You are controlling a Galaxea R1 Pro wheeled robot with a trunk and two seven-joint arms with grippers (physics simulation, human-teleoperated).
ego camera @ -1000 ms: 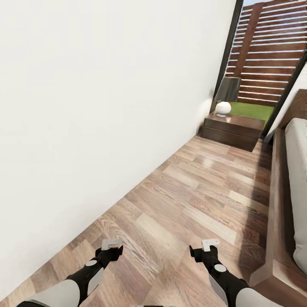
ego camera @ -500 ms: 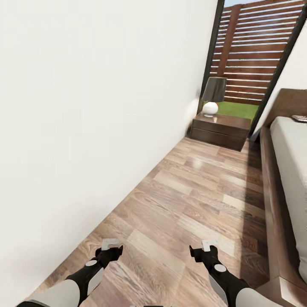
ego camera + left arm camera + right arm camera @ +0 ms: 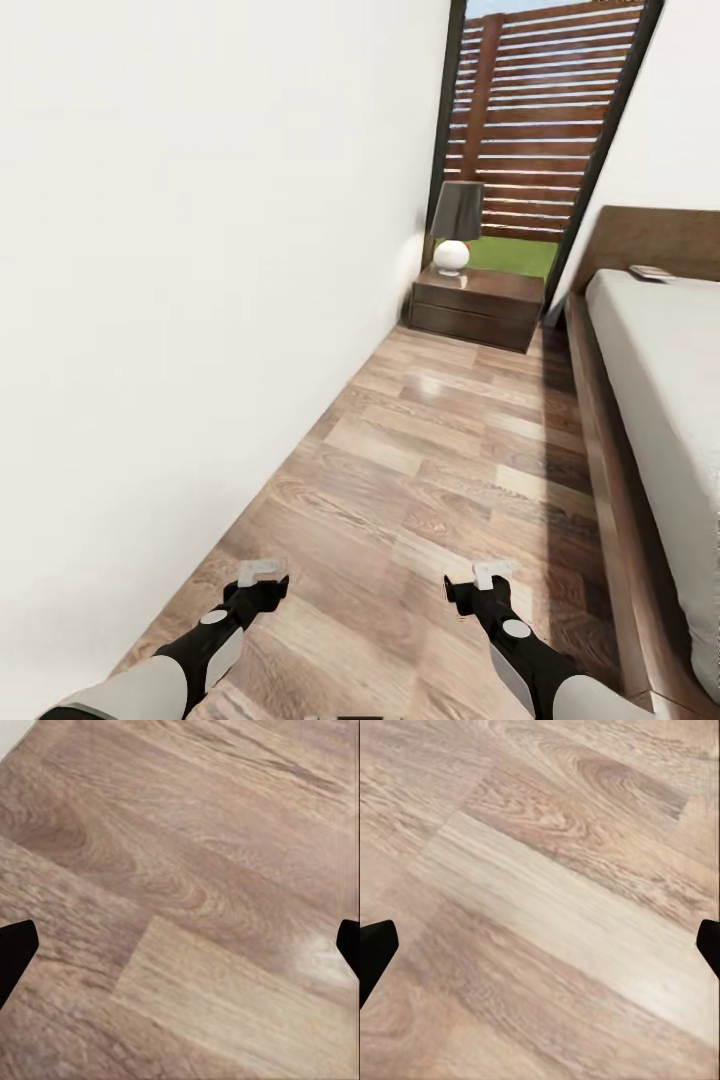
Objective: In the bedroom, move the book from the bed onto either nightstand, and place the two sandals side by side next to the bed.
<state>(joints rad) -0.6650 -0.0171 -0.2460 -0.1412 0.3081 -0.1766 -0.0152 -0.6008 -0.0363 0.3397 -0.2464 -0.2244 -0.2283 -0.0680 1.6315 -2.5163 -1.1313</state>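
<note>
We faced the nightstand (image 3: pixel 478 307) at the far end of the plank floor (image 3: pixel 420 470), a dark-shaded lamp (image 3: pixel 455 228) on it. The bed (image 3: pixel 655 400) lay just right of the nightstand, a small flat object (image 3: pixel 650 272) near its headboard. Nearer than the nightstand, our left gripper (image 3: pixel 262 573) and right gripper (image 3: pixel 490 573) hung over bare planks.

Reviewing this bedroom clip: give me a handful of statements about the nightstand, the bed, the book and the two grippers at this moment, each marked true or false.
1. A lamp with a dark shade stands on the nightstand. True.
2. The book lies on the nightstand. False: a small flat thing that may be the book lies on the bed by the headboard.
3. The left gripper holds a blue sandal. False: its fingers are spread and empty over the floor.
4. The right gripper is open with nothing between its fingers. True.
5. The nightstand stands against the white wall, beside the glass. True.
</note>
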